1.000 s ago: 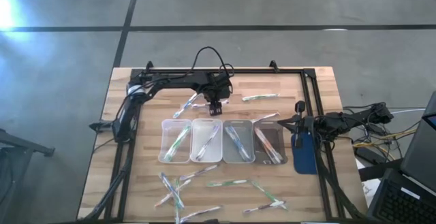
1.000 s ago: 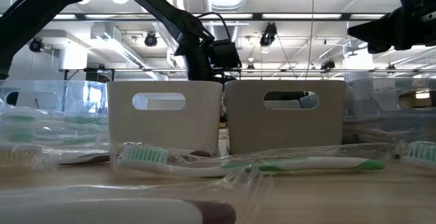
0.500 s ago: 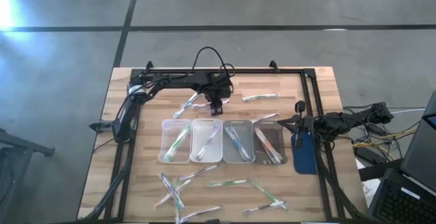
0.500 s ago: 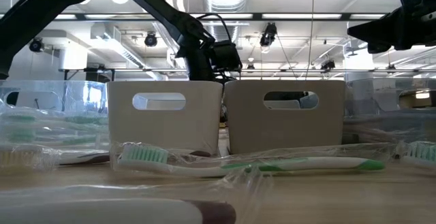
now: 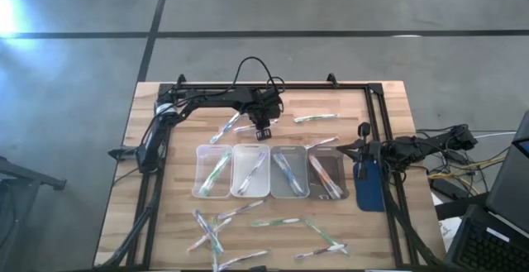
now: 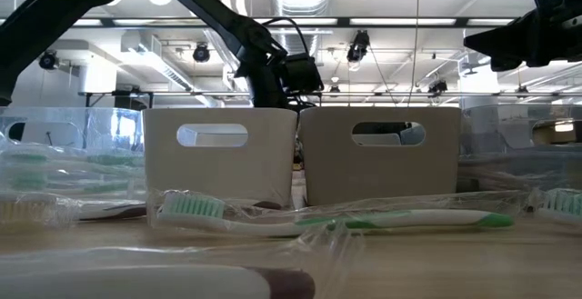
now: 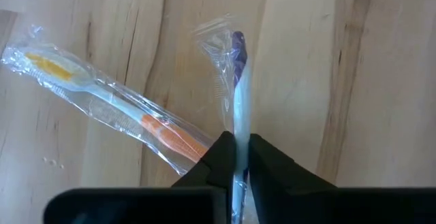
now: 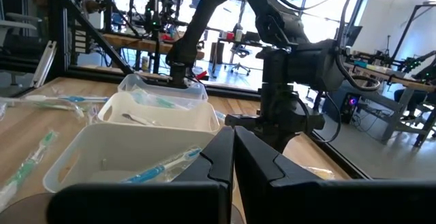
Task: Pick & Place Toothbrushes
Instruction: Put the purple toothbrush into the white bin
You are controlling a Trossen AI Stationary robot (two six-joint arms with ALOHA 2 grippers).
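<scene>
My left gripper points steeply down at the table's far middle, shut on a wrapped purple toothbrush that lies on the wood. A wrapped orange-and-yellow toothbrush lies beside it. Another toothbrush lies farther right. Four trays stand in a row mid-table, with toothbrushes in them. Several more toothbrushes lie loose near the front edge. My right gripper waits shut at the table's right side. My left gripper pinches the purple toothbrush's wrapped handle between its two fingers, one on each long side. The fingers come from above, slanting down, and stand across the handle. The toothbrush lies flat on the table, its purple end pointing away from the fingers.
A dark frame rail runs along the table's far edge and down both sides. A blue object lies under the right arm. Cables trail off the right edge. In the low view, two white bins stand behind a green toothbrush.
</scene>
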